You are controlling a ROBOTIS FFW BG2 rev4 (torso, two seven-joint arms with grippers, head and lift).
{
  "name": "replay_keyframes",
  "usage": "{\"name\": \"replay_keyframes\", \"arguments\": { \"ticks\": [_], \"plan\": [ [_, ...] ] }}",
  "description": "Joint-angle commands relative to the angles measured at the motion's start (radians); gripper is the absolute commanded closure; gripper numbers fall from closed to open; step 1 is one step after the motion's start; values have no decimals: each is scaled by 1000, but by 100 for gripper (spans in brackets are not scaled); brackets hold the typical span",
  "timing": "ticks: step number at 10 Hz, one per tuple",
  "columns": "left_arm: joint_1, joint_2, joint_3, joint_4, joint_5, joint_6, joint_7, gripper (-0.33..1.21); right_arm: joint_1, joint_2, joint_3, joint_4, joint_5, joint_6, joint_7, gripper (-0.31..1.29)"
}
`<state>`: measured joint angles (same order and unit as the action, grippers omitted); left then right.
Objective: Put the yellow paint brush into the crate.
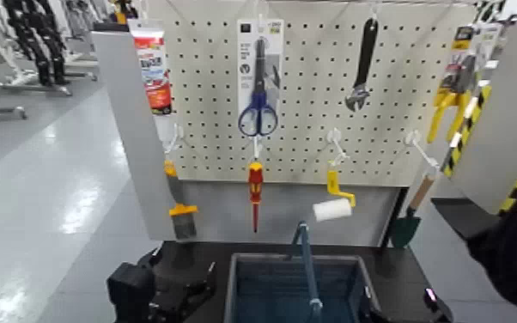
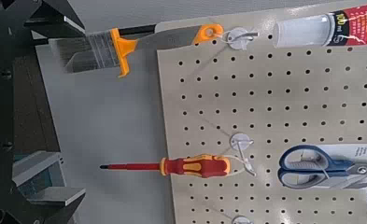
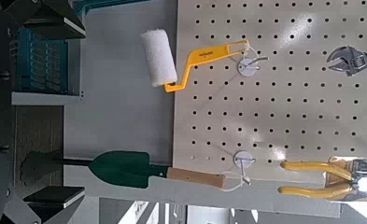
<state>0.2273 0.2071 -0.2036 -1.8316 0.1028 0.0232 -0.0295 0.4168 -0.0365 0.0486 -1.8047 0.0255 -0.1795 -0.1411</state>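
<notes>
While the paint brush (image 1: pixel 183 215) hangs bristles down from a hook at the pegboard's (image 1: pixel 305 94) left side in the head view, the left gripper (image 1: pixel 183 290) is below it, its fingers apart and nothing between them. To that gripper's right stands the crate (image 1: pixel 300 288), its swing handle (image 1: pixel 307 262) raised; the right gripper (image 1: pixel 399 309) is low on the crate's far side from the left one. The red-and-yellow screwdriver (image 1: pixel 256 193) hangs above the crate, between the brush and the paint roller (image 1: pixel 334 206).

From the left wrist, the two fingers stand wide apart, with the brush beyond one fingertip and the screwdriver out past the opening, neither touched.

From the right wrist, that gripper's fingers are also apart and empty, the roller and the green trowel (image 3: pixel 130 170) ahead of them.
</notes>
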Motion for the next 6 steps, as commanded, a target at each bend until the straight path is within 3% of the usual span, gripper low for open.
{"name": "replay_keyframes", "arguments": {
  "ticks": [1,6],
  "plan": [
    [-3,2,0,0,0,0,-1,11,-1,-2,-1,1,-1,0,0,12],
    [-14,-1,23,5,8,9,-27,11,-7,-6,2,7,-4,-2,0,12]
  ]
}}
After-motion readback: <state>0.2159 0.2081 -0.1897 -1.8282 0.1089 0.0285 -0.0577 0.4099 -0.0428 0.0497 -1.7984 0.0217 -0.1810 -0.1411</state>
